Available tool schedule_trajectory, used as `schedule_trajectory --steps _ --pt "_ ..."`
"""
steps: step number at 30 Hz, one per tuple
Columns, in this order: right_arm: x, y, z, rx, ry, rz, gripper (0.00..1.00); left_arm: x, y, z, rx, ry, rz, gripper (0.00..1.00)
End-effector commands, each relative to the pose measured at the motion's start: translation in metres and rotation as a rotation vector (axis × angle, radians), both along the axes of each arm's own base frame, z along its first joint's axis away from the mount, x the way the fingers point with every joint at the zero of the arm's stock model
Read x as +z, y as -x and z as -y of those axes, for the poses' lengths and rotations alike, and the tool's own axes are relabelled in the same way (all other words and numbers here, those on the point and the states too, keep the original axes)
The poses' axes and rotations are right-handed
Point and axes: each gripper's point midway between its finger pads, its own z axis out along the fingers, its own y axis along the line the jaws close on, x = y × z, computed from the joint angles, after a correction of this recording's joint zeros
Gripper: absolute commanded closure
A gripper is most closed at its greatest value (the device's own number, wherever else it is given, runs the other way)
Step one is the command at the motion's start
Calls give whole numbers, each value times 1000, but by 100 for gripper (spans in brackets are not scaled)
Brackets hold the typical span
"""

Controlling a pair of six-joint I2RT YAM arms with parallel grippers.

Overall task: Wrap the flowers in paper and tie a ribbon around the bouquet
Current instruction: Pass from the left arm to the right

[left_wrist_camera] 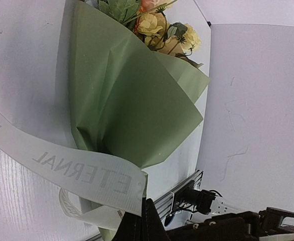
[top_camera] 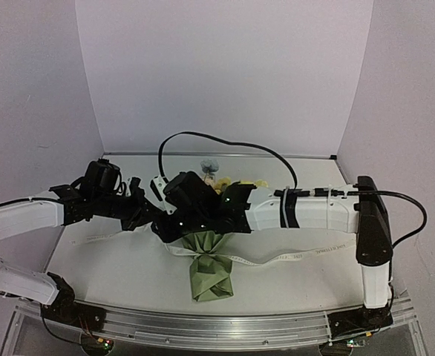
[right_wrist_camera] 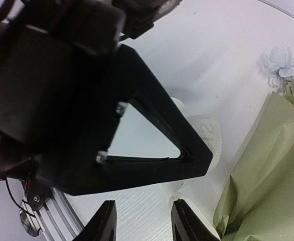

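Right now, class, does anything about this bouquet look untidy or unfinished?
Yes. The ribbon lies slack across the table, trailing far to either side of the bouquet at its narrow waist, with no bow visible. The paper looks untorn.

The bouquet (top_camera: 211, 273) lay on the tabletop (top_camera: 106, 271), with its narrow end toward the near edge and its flowers (top_camera: 219, 179) toward the back. The ribbon (top_camera: 295, 256) crossed the bouquet's waist and trailed out to its left and right. The left pincer (left_wrist_camera: 143, 221) and right pincer (right_wrist_camera: 139, 221) met over the bouquet's left side, just beside its narrow waist.
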Motion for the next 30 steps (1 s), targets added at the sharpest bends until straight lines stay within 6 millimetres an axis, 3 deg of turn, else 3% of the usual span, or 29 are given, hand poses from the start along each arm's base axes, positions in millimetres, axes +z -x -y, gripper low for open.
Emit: schedule_trajectory --steps 1,13,16,19,21,26,30 --pt "5 -15 3 -96 -22 26 64 38 -2 6 -7 83 68 100" --pt "-1 -26 -1 -158 -19 39 72 38 8 13 -36 89 64 100" --pt "-1 -28 4 -178 -12 48 82 38 9 15 -41 91 64 100" --pt "1 -31 13 -209 -6 60 99 38 11 17 -50 87 70 99" --pt "3 -31 18 -223 -5 66 100 39 12 17 -51 82 80 93" --pt "9 -33 43 -283 10 94 100 59 10 14 -56 81 163 64" --pt "18 -33 68 -340 0 119 100 79 10 10 -64 77 267 55"
